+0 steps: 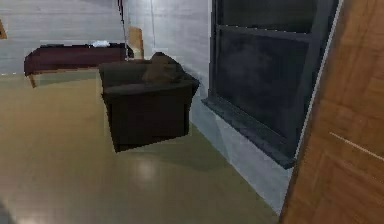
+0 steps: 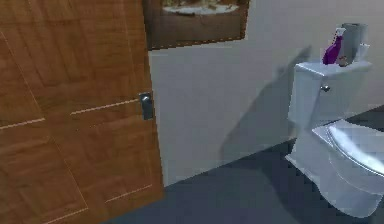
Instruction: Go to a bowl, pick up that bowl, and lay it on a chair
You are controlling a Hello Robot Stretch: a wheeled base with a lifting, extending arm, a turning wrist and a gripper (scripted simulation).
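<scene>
**Stretch in a doorway, armchair ahead, toilet off to the side**

So the forward view had a dark armchair (image 1: 148, 100) sitting on the shiny tan floor (image 1: 60, 150), pretty much centre frame and near the wall with the big dark-framed window (image 1: 265, 70). There was a brownish cushion (image 1: 162, 68) slumped against its back. Farther off, against the far wall, was a low bed (image 1: 70, 58) with a dark red cover and something small and white (image 1: 100, 43) on top. A wooden door (image 1: 345, 140) took up that view's right edge.

The arm side view looked into a bathroom: another wood-panelled door (image 2: 70, 110) with a metal latch plate (image 2: 146, 105) at the left, a framed picture (image 2: 197, 20) high on the grey wall, and a white toilet (image 2: 335, 140) at the right. A purple bottle (image 2: 335, 47) stood on the tank, with a grey thing (image 2: 352, 40) just beside it.

Honestly couldn't tell how the jaws stood, or where the bowl was.
</scene>
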